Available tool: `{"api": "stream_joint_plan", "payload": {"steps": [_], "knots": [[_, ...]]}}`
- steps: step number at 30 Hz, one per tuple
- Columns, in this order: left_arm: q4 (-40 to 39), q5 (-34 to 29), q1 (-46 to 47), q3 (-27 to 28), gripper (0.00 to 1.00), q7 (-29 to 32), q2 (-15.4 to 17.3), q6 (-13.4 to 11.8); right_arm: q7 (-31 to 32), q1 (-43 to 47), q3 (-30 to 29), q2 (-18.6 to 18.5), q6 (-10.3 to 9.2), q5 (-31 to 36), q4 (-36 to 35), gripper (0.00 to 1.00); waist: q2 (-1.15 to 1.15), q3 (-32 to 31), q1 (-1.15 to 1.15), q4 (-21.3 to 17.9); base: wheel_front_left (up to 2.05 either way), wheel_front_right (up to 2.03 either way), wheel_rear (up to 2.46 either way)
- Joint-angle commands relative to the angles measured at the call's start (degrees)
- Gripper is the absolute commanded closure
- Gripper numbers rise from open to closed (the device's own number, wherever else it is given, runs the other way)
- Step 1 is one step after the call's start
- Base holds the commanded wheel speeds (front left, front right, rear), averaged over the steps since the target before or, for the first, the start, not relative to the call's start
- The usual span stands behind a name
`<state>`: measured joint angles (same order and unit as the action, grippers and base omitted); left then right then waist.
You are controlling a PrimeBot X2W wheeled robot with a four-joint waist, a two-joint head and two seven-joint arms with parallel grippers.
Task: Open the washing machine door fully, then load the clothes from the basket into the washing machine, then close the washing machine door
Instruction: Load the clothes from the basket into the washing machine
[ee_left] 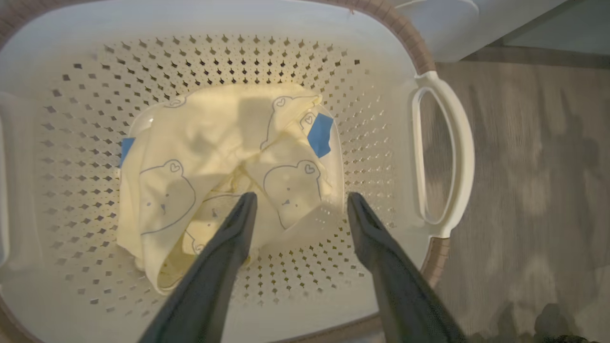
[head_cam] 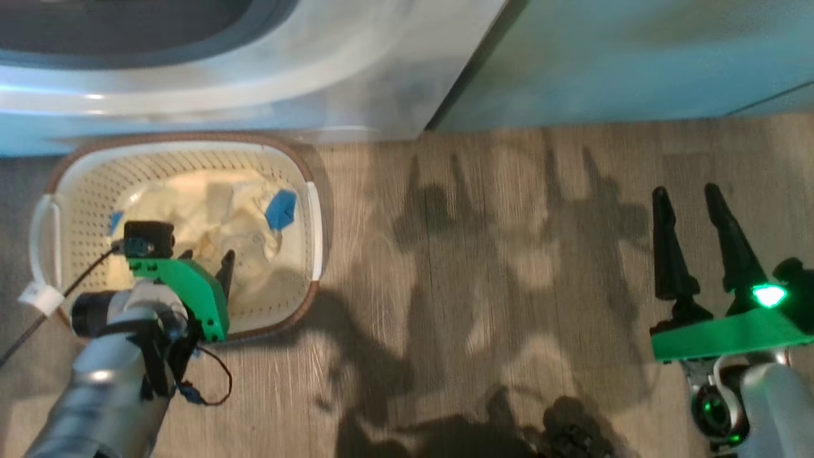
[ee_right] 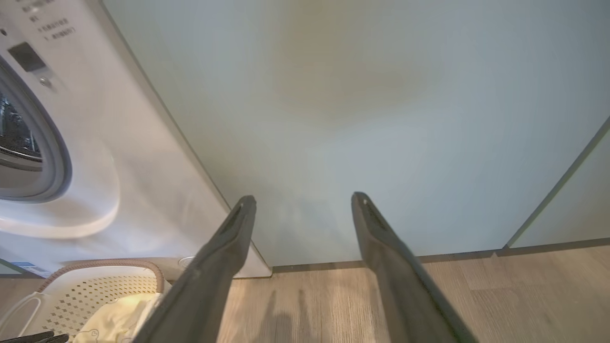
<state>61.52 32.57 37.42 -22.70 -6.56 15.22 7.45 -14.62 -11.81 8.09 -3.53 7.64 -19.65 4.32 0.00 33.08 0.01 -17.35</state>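
Observation:
The cream basket stands on the floor right in front of the white washing machine. In it lie the clothes, pale yellow with bear outlines, plus a blue piece. My left gripper hangs open above the basket, pointing down. In the left wrist view the left gripper has its tips just over the near edge of the clothes, clamping nothing. My right gripper is open over bare floor far to the right. The washing machine door is out of view; the grey-rimmed drum opening shows uncovered.
A pale green cabinet stands right of the machine, and my right gripper faces it. Wooden floor stretches between the basket and the right arm, crossed by shadows. The basket's white handle is on its right side.

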Motion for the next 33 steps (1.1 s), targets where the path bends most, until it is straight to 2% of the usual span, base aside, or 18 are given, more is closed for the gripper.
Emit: {"api": "stream_joint_plan", "payload": {"steps": [1, 8, 16, 23, 33], "knots": [[0.05, 0.42, 0.52, 0.97, 0.00, 0.01, 2.28, 0.03, -0.38, -0.59, 0.68, -0.44, -0.15, 0.29, -1.93, 0.00, 0.00, 2.35, -0.01, -0.07, 0.00, 0.00, 0.00], [6.62, -1.68, 6.67, -3.89, 0.00, 0.72, 4.78, 0.03, -0.38, -2.64, 0.26, -0.69, -0.15, 0.73, -3.08, 0.00, 0.00, 7.45, -0.01, 0.26, 0.00, 0.00, 0.00], [8.41, -1.55, 11.22, -7.99, 0.00, 1.49, 3.87, 0.03, -0.38, -4.11, 0.15, -1.11, -0.15, 1.07, -3.80, 0.00, 0.00, 11.87, -0.01, 0.75, 0.00, 0.00, 0.00], [6.39, 3.09, 13.55, -10.84, 0.00, 3.17, 3.18, 0.03, -0.38, -5.08, 0.56, -1.29, -0.15, 1.29, -4.36, 0.00, 0.00, 14.97, -0.01, 0.00, 0.00, 0.00, 0.00], [4.52, 10.94, 16.69, -14.60, 0.00, 5.28, 5.26, 0.03, -0.38, -5.81, 0.39, -2.17, -0.15, 1.81, -5.36, 0.00, 0.00, 19.38, -0.01, -0.67, 0.00, 0.00, 0.00]]}}
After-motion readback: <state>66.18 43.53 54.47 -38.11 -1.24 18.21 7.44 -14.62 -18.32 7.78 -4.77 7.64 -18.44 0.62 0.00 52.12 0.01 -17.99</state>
